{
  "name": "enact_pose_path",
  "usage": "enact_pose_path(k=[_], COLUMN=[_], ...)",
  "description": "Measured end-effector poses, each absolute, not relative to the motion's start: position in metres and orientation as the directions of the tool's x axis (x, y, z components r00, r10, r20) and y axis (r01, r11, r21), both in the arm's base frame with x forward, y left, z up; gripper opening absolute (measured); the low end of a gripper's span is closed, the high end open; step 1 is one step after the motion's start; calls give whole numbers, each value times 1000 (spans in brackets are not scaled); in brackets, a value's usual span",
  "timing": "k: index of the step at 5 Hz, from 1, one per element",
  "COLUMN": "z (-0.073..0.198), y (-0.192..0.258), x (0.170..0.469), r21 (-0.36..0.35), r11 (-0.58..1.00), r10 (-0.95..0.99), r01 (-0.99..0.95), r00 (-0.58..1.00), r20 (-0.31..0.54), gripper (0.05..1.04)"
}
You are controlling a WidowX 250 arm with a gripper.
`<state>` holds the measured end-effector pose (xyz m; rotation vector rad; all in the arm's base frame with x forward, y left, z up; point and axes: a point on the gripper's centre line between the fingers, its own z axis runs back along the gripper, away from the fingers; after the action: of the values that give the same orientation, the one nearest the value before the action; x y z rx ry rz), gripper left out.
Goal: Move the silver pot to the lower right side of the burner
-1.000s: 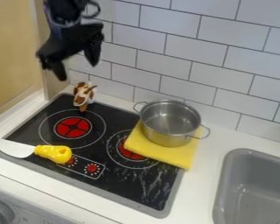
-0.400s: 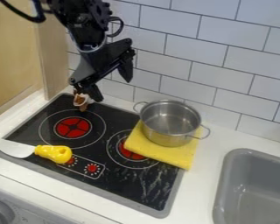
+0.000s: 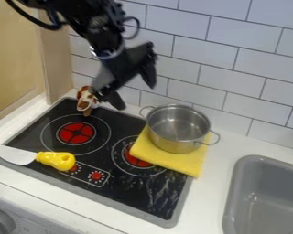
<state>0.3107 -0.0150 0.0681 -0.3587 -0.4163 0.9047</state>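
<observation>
A black stovetop (image 3: 127,196) spans the counter (image 3: 231,139), with a gray sink (image 3: 259,160) to its right. Fingers apart and holding nothing, the black gripper (image 3: 133,91) hangs above the stovetop's rear edge, left of the pot. A yellow cloth (image 3: 188,163) covers the stovetop's upper right corner and part of a burner (image 3: 135,161); on it sits the silver pot (image 3: 175,125), upright. A yellow-handled knife (image 3: 56,160) lies at the lower left corner, a brown-and-white figure (image 3: 85,101) at the upper left.

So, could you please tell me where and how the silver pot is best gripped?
Probably by the loop handle nearer the pincer, coming down from above: the pot stands upright, and that loop juts out sideways from its wall.
</observation>
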Motion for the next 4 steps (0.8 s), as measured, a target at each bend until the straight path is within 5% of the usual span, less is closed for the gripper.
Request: enact_pose_path(k=[4], z=[26], y=[-34], x=[297], r21=[-343], r11=[648], r10=[751], r01=[-680], r00=[647], r20=[136], gripper=[999])
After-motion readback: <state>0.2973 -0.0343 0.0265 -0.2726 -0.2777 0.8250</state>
